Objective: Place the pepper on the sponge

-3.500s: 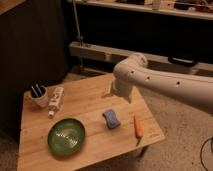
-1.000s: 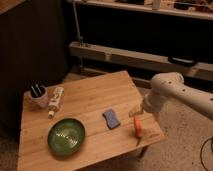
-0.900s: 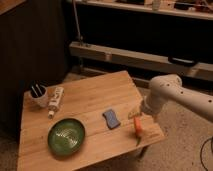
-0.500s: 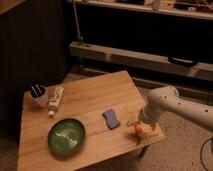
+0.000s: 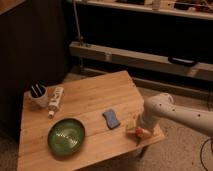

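Note:
The blue sponge lies flat on the wooden table, right of centre. The orange-red pepper lies near the table's front right corner, only partly showing under the gripper. My gripper is down at the table surface right over the pepper, a short way right of the sponge. The white arm reaches in from the right and bends down to it. Contact with the pepper is hidden.
A green bowl sits at the front left of the table. A white tube and a white cup with dark items stand at the back left. The table edge is just right of the gripper. A dark shelf unit stands behind.
The arm has swung from the table's middle to its front right corner and come lower, bringing the gripper down onto the pepper. Sponge and bowl have not moved.

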### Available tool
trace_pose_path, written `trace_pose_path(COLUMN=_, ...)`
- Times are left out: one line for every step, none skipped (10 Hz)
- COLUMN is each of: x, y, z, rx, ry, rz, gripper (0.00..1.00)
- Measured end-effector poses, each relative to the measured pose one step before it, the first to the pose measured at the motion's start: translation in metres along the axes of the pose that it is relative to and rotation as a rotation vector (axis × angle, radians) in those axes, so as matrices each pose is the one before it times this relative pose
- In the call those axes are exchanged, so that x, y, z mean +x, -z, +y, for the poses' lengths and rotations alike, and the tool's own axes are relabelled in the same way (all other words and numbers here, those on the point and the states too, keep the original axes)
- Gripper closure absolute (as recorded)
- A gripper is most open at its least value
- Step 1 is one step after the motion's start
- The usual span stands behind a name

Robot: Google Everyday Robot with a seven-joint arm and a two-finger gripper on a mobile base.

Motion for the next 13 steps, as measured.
trace_pose_path(x=-0.00105, y=-0.00291, z=-0.00039, rx=-0.00598, ry=-0.00199, rz=-0.00209, gripper=0.26)
trace_pose_path(x=-0.00044, y=-0.00216, z=-0.00108, rx=-0.00265, ry=-0.00044, rz=-0.00274, gripper=0.33)
trace_pose_path(x=0.00006, y=-0.00325, z=-0.00217, rx=-0.00328, ry=-0.00124, rz=-0.00512, gripper=0.47)
trace_pose_path(x=-0.00003, y=-0.00108, z=0.00160, rx=-0.00256, ry=-0.00542, rz=-0.00399, gripper=0.56)
trace_pose_path(x=0.00003, y=-0.00111, z=0.00065, rx=-0.00232, ry=-0.00375, rz=-0.00593, gripper=0.66)
trace_pose_path(x=-0.00025, y=-0.00042, z=-0.00043, rx=-0.00028, ry=-0.00070, rz=-0.00231, gripper=0.75)
trace_pose_path(x=0.00021, y=0.00172, z=0.00071, rx=-0.00052, ry=-0.00266, rz=0.00079, gripper=0.86)
trace_pose_path(x=-0.00043, y=0.00067, z=-0.00044, rx=0.00029, ry=0.00123, rz=-0.00133, gripper=0.96)
trace_pose_path(x=-0.00003, y=-0.00005, z=-0.00064, rx=0.00028, ry=0.00224, rz=-0.00041, gripper=1.00)
trace_pose_path(x=0.00386, y=0.00400, z=-0.00242, rx=0.00276, ry=-0.00300, rz=0.00459, gripper=1.00)
trace_pose_path(x=0.00541, y=0.00841, z=-0.00181, rx=0.00228, ry=-0.00513, rz=0.00641, gripper=1.00)
trace_pose_path(x=0.00693, y=0.01363, z=-0.00476, rx=0.00393, ry=-0.00139, rz=0.01215, gripper=1.00)
trace_pose_path(x=0.00825, y=0.01936, z=-0.00740, rx=0.00469, ry=0.00188, rz=0.01674, gripper=1.00)
